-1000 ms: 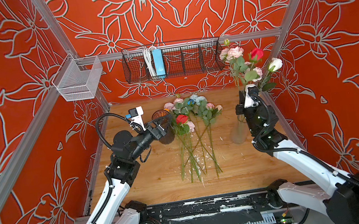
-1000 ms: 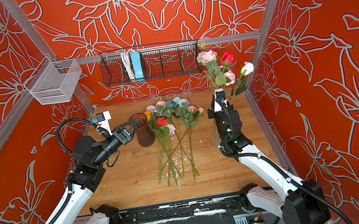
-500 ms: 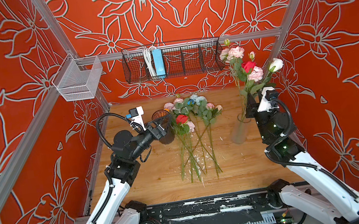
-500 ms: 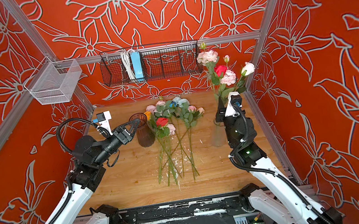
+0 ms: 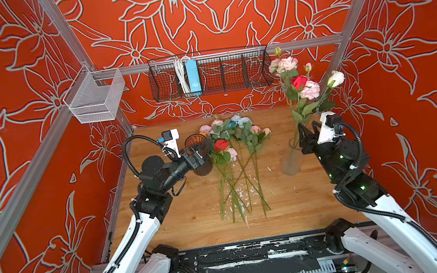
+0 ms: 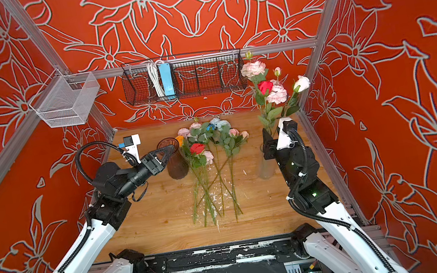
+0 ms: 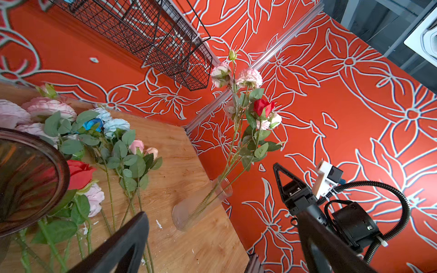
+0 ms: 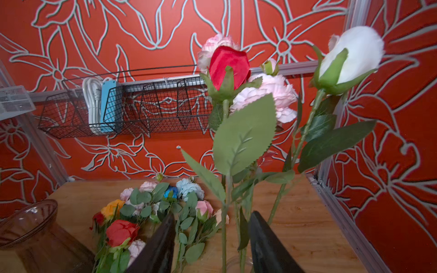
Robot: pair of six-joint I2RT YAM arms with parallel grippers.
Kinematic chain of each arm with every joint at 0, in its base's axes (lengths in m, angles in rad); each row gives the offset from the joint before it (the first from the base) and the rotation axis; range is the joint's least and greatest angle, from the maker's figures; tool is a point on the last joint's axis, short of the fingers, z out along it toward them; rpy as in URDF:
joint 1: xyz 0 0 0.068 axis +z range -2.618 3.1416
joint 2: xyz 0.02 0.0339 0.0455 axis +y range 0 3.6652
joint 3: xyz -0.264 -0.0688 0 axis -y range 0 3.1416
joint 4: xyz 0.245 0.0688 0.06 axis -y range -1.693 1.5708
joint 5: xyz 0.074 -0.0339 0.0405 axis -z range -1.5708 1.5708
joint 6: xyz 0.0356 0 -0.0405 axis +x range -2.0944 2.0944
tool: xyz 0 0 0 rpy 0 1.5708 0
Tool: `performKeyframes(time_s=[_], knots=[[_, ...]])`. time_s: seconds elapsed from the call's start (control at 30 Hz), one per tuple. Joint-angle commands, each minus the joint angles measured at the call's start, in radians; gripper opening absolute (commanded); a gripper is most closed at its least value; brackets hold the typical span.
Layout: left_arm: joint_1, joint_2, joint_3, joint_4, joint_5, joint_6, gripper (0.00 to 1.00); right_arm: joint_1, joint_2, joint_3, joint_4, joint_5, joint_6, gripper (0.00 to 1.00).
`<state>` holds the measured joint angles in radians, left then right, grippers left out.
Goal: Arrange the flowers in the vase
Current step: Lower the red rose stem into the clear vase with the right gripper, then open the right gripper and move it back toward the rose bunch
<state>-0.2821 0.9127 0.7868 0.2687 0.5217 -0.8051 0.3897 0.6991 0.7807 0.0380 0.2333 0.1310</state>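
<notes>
The right gripper [image 5: 308,128] has its jaws parted and clamps nothing. The vase [image 5: 290,159] stands just below and in front of its fingers [image 8: 163,243]. In the right wrist view the stems [image 8: 224,236] rise through the gap between them, and no contact shows. Their blooms [image 5: 299,83] — red, pink, white — fan out above that gripper. The other flowers [image 5: 238,151] lie flat on the table [image 5: 186,205] between the two grippers, closer to the left one. The left gripper [image 6: 170,151] is spread wide and empty. Its tips are at the rim of a brown vase [image 6: 176,166], which sits outside the jaws, beside one finger.
</notes>
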Motion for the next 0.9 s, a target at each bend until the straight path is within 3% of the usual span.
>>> performKeyframes(time_s=[0.0, 0.1, 0.37, 0.43, 0.57, 0.77, 0.87], knots=[[-0.004, 0.013, 0.019, 0.046, 0.06, -0.008, 0.98, 0.015, -0.014, 0.055, -0.126, -0.102, 0.028, 0.52], [-0.059, 0.031, 0.047, 0.01, 0.087, 0.034, 0.98, 0.033, 0.002, 0.111, -0.263, -0.094, 0.014, 0.52], [-0.191, 0.104, 0.079, -0.047, 0.107, 0.102, 0.98, 0.069, 0.018, 0.111, -0.333, -0.145, 0.054, 0.51], [-0.2, 0.115, 0.083, -0.048, 0.121, 0.103, 0.98, 0.105, 0.033, 0.117, -0.358, -0.17, 0.037, 0.5], [-0.216, 0.118, 0.086, -0.047, 0.137, 0.11, 0.98, 0.233, 0.089, 0.126, -0.423, -0.068, 0.038, 0.48], [-0.221, 0.125, 0.091, -0.058, 0.137, 0.119, 0.98, 0.332, 0.162, 0.045, -0.382, -0.001, 0.216, 0.43], [-0.221, 0.107, 0.097, -0.109, 0.067, 0.141, 0.98, 0.361, 0.192, 0.008, -0.353, 0.051, 0.343, 0.37]])
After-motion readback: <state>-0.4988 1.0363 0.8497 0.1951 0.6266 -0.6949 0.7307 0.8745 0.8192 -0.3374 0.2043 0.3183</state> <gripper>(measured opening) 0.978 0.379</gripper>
